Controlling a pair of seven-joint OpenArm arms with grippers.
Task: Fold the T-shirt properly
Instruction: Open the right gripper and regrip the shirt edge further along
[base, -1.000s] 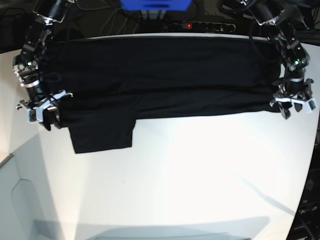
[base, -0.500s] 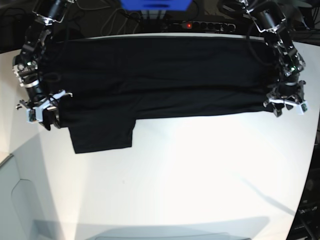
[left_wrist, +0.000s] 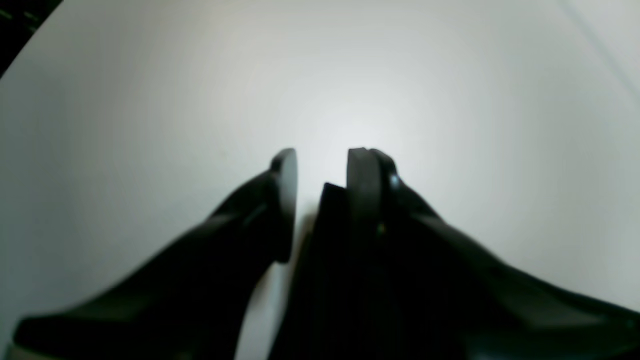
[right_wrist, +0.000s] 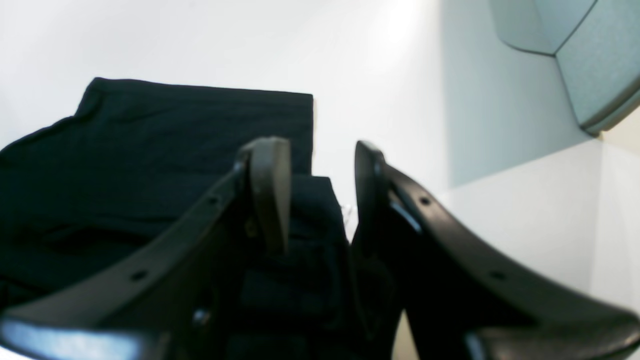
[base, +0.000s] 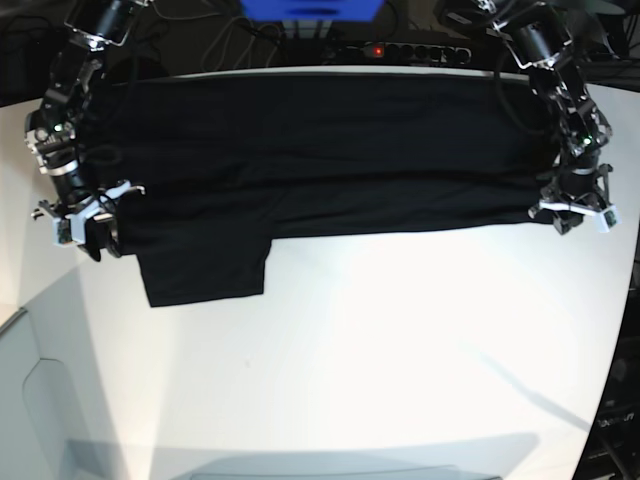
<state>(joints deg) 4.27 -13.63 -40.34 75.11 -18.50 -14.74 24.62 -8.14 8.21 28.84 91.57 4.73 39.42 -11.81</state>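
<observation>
White table (base: 400, 340) fills most of the base view, with a dark strip of cables and a power strip (base: 400, 50) along its far edge.

On that view's right, the left tool (base: 577, 213) sits at the near right corner of the shirt (base: 320, 150). From the left wrist camera its fingers (left_wrist: 285, 200) stand apart with a narrow bright gap between them; a dark fold of cloth lies against the inner face of the right-hand finger, but whether the tool has hold of it cannot be told.

On the base view's left, the right tool (base: 85, 228) rests at the shirt's near left edge. From the right wrist camera its fingers (right_wrist: 267, 190) are parted, with black cloth lying under and between them and not pinched.

Between both tools, the shirt stretches as a wide black band across the far half of the table, folded lengthwise so a long crease runs side to side. One sleeve (base: 205, 268) juts toward the near side by the right tool, lying flat. Beyond the table's left edge, a pale grey panel (base: 30, 400) shows.
</observation>
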